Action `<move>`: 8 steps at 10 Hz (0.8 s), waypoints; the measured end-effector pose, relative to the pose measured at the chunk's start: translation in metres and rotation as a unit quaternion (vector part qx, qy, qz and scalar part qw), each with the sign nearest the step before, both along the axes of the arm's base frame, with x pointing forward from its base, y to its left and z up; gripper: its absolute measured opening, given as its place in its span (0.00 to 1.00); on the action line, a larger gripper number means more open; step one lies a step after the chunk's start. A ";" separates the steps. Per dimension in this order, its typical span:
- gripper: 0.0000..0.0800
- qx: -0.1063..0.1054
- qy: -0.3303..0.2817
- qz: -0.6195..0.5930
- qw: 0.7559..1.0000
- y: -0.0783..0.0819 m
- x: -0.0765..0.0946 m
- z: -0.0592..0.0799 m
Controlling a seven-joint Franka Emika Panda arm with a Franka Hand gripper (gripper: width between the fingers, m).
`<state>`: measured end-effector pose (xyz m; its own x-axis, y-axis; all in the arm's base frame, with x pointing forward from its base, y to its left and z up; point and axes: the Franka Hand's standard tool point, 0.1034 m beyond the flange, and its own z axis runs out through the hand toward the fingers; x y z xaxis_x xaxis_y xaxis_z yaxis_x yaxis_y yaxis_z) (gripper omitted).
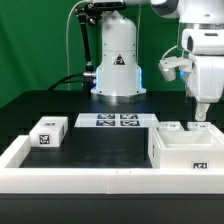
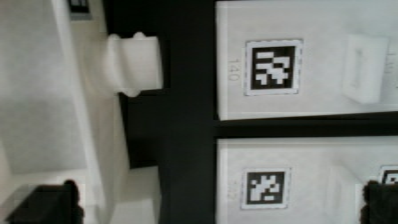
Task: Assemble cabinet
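Observation:
The cabinet (image 1: pixel 190 150), a large white box with a tag on its front, stands at the exterior view's right. Two small white tagged pieces (image 1: pixel 172 127) (image 1: pixel 200 128) lie just behind it. My gripper (image 1: pixel 203 114) hangs above these pieces and touches nothing. In the wrist view my gripper (image 2: pixel 214 205) is open and empty, its dark fingertips (image 2: pixel 45 205) far apart. Between and beyond them are two white tagged faces (image 2: pixel 270 66) (image 2: pixel 267 187) split by a dark gap. A white part with a round knob (image 2: pixel 128 62) lies beside them. Another white tagged block (image 1: pixel 48 132) sits at the exterior view's left.
The marker board (image 1: pixel 118 121) lies flat in front of the robot base (image 1: pixel 117 65). A low white rail (image 1: pixel 100 180) runs along the table's front and the exterior view's left side. The table top is black.

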<state>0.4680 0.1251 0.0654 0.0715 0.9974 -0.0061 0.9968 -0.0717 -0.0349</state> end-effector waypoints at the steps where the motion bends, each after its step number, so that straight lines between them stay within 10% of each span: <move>1: 1.00 0.005 -0.004 -0.004 1.000 0.006 -0.012 -0.005; 8: 1.00 0.029 0.009 -0.021 0.999 0.039 -0.057 -0.044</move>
<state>0.4114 0.1641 0.0210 0.1144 0.9921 0.0507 0.9921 -0.1115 -0.0576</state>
